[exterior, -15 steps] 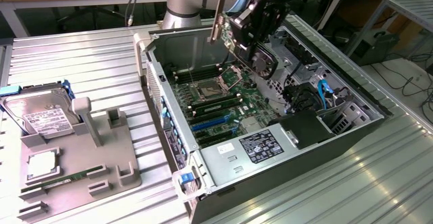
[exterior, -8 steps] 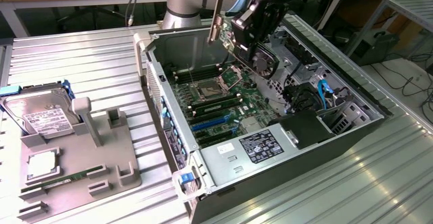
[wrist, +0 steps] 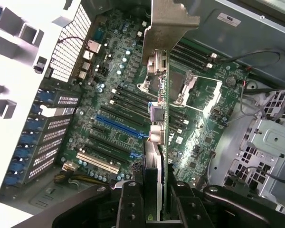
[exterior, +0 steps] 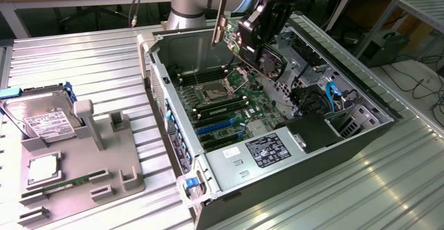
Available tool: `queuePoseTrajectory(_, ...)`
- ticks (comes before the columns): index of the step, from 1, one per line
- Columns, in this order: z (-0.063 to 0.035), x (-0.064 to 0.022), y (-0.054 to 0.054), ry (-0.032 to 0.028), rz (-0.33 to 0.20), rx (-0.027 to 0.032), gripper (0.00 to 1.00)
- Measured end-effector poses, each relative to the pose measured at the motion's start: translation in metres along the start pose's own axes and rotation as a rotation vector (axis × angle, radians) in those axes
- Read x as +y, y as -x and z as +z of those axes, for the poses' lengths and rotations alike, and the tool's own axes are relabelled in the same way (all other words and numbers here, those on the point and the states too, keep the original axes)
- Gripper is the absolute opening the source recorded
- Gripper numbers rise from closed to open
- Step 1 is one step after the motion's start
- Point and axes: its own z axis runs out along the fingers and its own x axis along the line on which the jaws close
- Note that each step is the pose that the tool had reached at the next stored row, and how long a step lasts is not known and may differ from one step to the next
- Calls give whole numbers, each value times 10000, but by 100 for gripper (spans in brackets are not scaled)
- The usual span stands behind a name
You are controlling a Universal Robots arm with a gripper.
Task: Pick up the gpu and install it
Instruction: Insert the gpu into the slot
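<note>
My gripper (exterior: 264,47) is shut on the gpu (exterior: 244,49), a dark-green card with a black fan cooler, and holds it in the air above the open computer case (exterior: 161,58). The card's silver end bracket (exterior: 220,17) points to the left in the exterior view. In the wrist view the gpu (wrist: 164,118) is seen edge-on between my two black fingers (wrist: 131,205), with its bracket (wrist: 170,23) at the far end. It hangs over the motherboard (wrist: 109,95), above the processor socket and the blue expansion slots (wrist: 119,126), and touches nothing below.
A grey parts tray (exterior: 121,175) at the exterior view's left holds a silver hard drive (exterior: 43,119), a processor (exterior: 45,168) and a green memory stick (exterior: 64,183). Inside the case are a power supply (exterior: 267,152), drive cages and blue cables (exterior: 331,96).
</note>
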Motion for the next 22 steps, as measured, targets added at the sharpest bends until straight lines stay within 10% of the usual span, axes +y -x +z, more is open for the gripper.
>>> queuePoseTrajectory(22,0,-6,-2,21,-1104,19,27)
